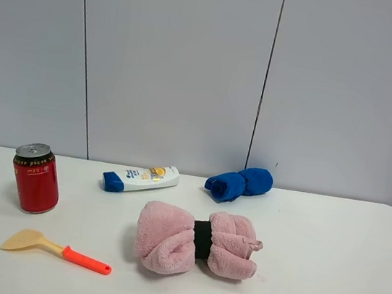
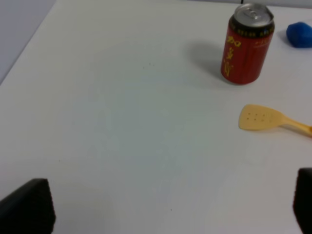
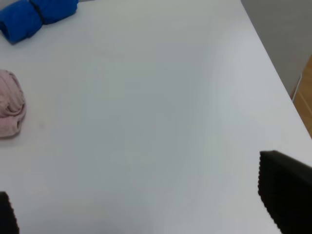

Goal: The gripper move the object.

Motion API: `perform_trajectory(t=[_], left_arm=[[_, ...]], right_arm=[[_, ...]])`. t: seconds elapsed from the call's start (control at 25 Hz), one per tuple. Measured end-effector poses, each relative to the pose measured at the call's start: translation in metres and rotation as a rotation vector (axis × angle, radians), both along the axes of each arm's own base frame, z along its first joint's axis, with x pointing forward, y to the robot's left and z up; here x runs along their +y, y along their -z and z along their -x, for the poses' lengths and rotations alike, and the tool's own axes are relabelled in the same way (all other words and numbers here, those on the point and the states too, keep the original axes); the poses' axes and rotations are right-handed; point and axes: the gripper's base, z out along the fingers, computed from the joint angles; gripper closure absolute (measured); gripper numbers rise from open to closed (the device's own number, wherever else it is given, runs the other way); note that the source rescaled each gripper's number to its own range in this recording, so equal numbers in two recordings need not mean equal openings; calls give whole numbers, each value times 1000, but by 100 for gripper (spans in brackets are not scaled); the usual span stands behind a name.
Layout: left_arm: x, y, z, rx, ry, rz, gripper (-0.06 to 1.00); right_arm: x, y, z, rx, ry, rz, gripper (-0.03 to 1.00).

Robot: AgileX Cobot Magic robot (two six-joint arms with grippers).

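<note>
The scoop [image 1: 56, 248] lies flat on the white tabletop [image 1: 323, 282], just in front of the red can [image 1: 35, 178], orange handle pointing toward the pink rolled towel [image 1: 196, 241]. Both tools hang over bare tabletop, nothing in them: left tool [image 2: 165, 207] spread wide, right tool [image 3: 141, 200] spread wide too.
</note>
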Motion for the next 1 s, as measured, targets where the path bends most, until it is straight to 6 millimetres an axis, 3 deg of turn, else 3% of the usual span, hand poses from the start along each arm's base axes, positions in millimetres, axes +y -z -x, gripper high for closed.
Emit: perform_trajectory(t=[0.36, 0.56, 0.8, 1.0], left_arm=[[0, 0, 0, 0, 0, 0, -6], [0, 0, 0, 0, 0, 0, -6], [0, 0, 0, 0, 0, 0, -6], [0, 0, 0, 0, 0, 0, -6]], right_arm=[[-16, 7, 1, 41, 214, -41, -3], [-15, 7, 1, 41, 205, -38, -3], [-7, 8, -6, 9, 54, 36, -3], [-9, 10, -8, -1, 87, 26, -3]])
